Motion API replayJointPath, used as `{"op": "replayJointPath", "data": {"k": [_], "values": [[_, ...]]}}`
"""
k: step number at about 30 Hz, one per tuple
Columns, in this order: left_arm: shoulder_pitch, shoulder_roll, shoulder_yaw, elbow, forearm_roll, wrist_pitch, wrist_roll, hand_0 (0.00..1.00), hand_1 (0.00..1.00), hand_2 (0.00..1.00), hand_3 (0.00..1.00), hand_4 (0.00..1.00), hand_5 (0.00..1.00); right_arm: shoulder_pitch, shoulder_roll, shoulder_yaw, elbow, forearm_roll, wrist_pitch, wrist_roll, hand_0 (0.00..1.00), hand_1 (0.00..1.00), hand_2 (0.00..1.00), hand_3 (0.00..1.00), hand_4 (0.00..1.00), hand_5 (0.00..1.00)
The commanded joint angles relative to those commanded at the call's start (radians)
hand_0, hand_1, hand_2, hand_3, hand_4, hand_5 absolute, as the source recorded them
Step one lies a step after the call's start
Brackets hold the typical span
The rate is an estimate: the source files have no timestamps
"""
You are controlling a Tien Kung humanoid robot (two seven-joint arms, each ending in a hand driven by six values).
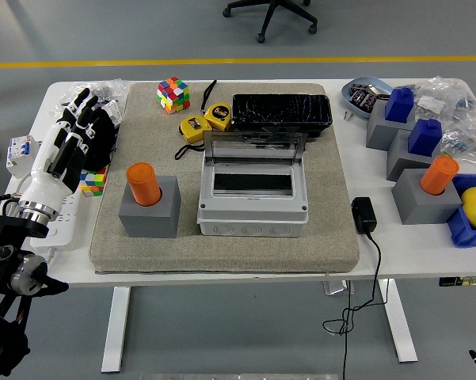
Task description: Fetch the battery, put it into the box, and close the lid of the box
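Left of centre, your slack, empty left hand (70, 142) should grip the battery (143, 184), rigid, smooth, probably slippery, round its exposed top.

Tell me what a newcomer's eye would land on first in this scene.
First, the grey box at the middle of the beige mat, its lid standing open. Next, the orange cylinder upright in a grey block left of the box, with a second orange cylinder in a block at the table's right. Then the robot's left hand, black and white, over the table's left edge, holding nothing.
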Motion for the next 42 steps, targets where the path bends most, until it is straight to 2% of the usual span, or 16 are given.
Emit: {"op": "replayJointPath", "data": {"k": [4, 5, 10, 11, 16, 17, 25, 42], "values": [[0.001, 0.002, 0.012, 0.003, 0.009, -0.002, 0.002, 0.99, 0.998, 0.998, 0.998, 0.998, 0.742, -0.001, 0.0, -0.001, 0.0, 0.001, 0.001, 0.0, 0.912, 0.907, 0.866, 0.917, 0.998, 0.998], [0.001, 0.003, 0.014, 0.004, 0.011, -0.002, 0.003, 0.952, 0.951, 0.969, 0.971, 0.998, 0.732, -0.001, 0.0, -0.001, -0.001, 0.0, 0.001, 0.0, 0.909, 0.907, 0.866, 0.916, 0.998, 0.998], [0.002, 0.013, 0.045, 0.04, 0.031, -0.011, 0.007, 0.952, 0.951, 0.969, 0.971, 0.998, 0.732, -0.006, 0.0, 0.0, -0.002, -0.002, 0.001, -0.002, 0.909, 0.907, 0.866, 0.916, 0.998, 0.998], [0.004, 0.015, 0.052, 0.045, 0.03, -0.014, 0.008, 0.933, 0.917, 0.916, 0.881, 0.998, 0.729, -0.007, 0.0, 0.0, -0.002, -0.002, 0.001, -0.002, 0.909, 0.907, 0.864, 0.915, 0.998, 0.998], [0.007, 0.02, 0.083, 0.06, 0.042, -0.031, 0.015, 0.933, 0.917, 0.916, 0.881, 0.998, 0.729, -0.006, -0.002, -0.004, -0.001, 0.001, 0.001, -0.002, 0.909, 0.907, 0.864, 0.915, 0.998, 0.998], [0.006, 0.02, 0.086, 0.063, 0.045, -0.033, 0.015, 0.946, 0.96, 0.998, 0.998, 0.998, 0.723, -0.006, -0.002, -0.005, 0.0, 0.001, 0.001, -0.002, 0.91, 0.907, 0.864, 0.914, 0.998, 0.998], [-0.003, 0.026, 0.109, 0.071, 0.059, -0.035, 0.019, 0.921, 0.962, 0.998, 0.998, 0.998, 0.716, -0.006, -0.004, -0.005, -0.001, 0.002, 0.0, -0.002, 0.91, 0.906, 0.863, 0.912, 0.998, 0.998], [-0.029, 0.016, 0.124, 0.09, 0.083, -0.045, 0.027, 0.924, 0.967, 0.998, 0.998, 0.998, 0.706, -0.002, -0.006, -0.001, -0.002, 0.005, -0.001, -0.003, 0.909, 0.905, 0.86, 0.907, 0.998, 0.998]]}}
